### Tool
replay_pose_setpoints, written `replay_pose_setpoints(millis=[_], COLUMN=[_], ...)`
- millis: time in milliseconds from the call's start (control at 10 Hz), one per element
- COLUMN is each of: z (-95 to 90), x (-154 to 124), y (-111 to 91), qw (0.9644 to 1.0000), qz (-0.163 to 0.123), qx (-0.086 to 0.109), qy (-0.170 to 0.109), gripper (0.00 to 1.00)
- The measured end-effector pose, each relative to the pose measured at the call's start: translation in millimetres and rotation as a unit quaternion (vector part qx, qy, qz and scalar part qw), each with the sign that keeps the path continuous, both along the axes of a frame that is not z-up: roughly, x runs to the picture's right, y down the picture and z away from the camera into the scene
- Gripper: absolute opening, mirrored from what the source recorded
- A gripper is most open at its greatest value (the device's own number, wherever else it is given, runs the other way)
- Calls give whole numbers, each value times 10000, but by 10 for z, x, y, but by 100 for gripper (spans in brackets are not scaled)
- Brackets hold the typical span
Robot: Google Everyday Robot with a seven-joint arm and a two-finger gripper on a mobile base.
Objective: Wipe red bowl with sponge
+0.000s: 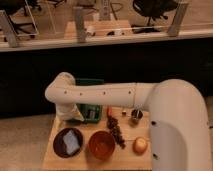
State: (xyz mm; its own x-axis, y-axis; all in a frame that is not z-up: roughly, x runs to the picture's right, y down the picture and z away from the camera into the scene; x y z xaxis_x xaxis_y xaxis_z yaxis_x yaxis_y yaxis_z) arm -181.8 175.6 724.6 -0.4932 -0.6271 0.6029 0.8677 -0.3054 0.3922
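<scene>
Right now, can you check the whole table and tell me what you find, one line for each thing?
Surface: wooden table, crowded.
Job's things: red bowl at front middle; sponge lying on the dark plate to the bowl's left in the picture.
Clutter: green box, dark bunch, yellow fruit, small cup.
Grippers: pincer open, holding nothing, above the plate's back edge.
Cables: nothing seen.
Surroundings: dark wall behind the table; chairs beyond it.

Dark low wall (165, 65), glass partition (50, 25) above, office chairs (152, 9) beyond
</scene>
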Motion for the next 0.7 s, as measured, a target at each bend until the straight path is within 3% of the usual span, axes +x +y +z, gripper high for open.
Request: replay_pose_setpoints(millis=[200,700], z=[15,-49], x=[-29,-35], y=[57,174], qw=[9998,9995], qz=[-69,-50], qx=[-195,-295], qy=[-72,-116], gripper=[80,80])
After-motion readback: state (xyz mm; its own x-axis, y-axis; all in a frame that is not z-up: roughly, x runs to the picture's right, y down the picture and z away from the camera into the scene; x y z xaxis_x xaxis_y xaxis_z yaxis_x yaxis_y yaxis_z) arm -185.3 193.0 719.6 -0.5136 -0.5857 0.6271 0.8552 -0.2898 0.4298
